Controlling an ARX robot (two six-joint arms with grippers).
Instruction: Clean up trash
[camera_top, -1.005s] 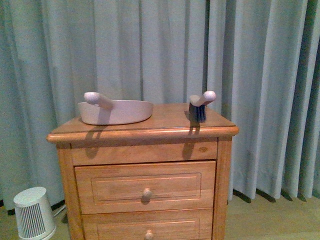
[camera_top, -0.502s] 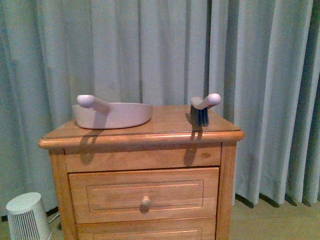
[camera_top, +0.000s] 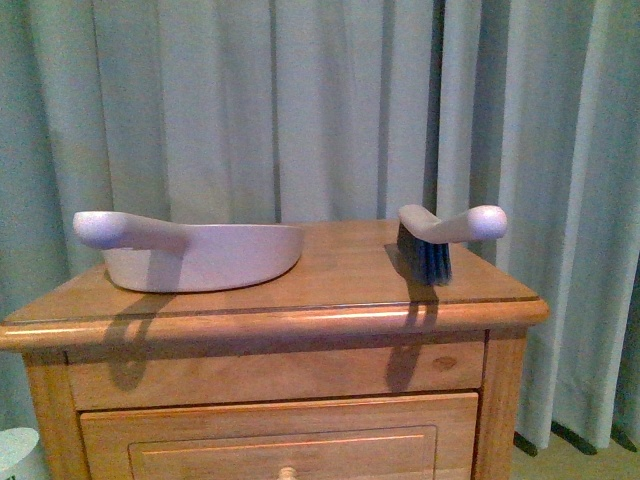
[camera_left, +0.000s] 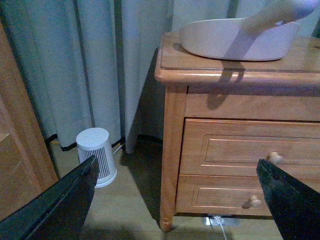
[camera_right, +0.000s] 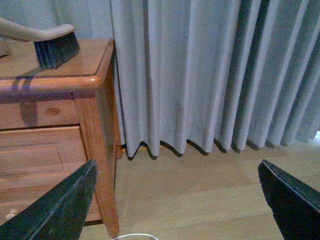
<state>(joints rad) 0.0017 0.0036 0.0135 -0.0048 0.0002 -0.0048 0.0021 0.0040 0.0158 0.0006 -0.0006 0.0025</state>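
The crumpled white wad of trash is not in view in any frame. A beige dustpan (camera_top: 205, 255) with its handle pointing left sits on the wooden nightstand (camera_top: 300, 325); it also shows in the left wrist view (camera_left: 235, 40). A beige hand brush with dark bristles (camera_top: 440, 240) stands on the right of the top, also in the right wrist view (camera_right: 50, 42). My left gripper (camera_left: 177, 200) is open and empty, low beside the nightstand's left leg. My right gripper (camera_right: 177, 200) is open and empty above the floor to the nightstand's right. Neither arm shows in the front view.
Pale curtains (camera_top: 300, 110) hang behind the nightstand. A small white fan heater (camera_left: 96, 156) stands on the floor at its left. Wooden furniture (camera_left: 20, 150) is close beside the left gripper. A round rim (camera_right: 125, 236) shows under the right gripper. Drawers have knobs (camera_left: 274, 158).
The front view has moved closer to the nightstand and lower; the dustpan and brush look larger and the lower drawers and most of the fan heater have left the picture.
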